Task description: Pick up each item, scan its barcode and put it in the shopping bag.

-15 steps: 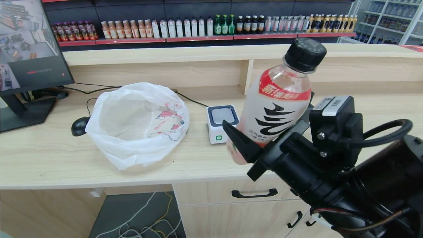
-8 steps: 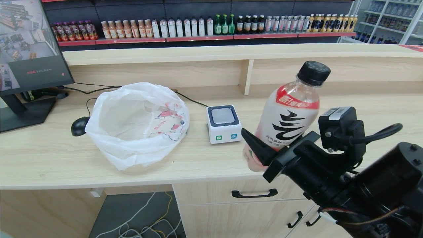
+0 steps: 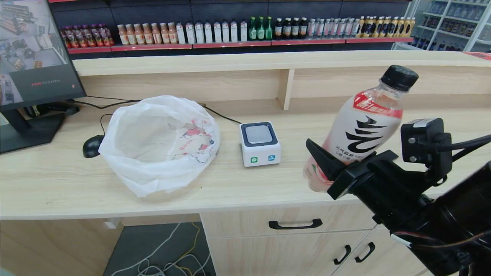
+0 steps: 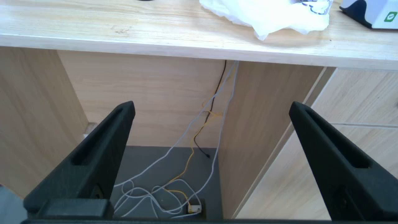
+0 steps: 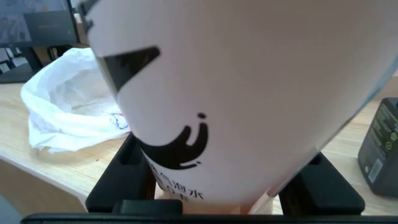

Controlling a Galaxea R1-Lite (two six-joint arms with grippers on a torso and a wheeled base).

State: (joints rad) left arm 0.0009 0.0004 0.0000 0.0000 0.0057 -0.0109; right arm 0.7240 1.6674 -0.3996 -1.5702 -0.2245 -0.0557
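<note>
Head view: we're holding the bottle (image 3: 364, 126) tilted, right of the scanner (image 3: 259, 143), right gripper (image 3: 345, 155) clamping it. Scan and bagging are looking undone; bag (image 3: 126, 161) sitting left of scanner, left gripper (image 4: 211, 112) hanging wide open.

right arm extends from the near right of the counter (image 3: 57, 184), wrist angled upward. right gripper (image 3: 347, 153) clamped on the lower body of a bottle (image 3: 364, 126), held tilted above the counter's front edge. left gripper (image 4: 211, 109) near counter-top level, before its front, jaws spread wide, holding nothing.
</note>
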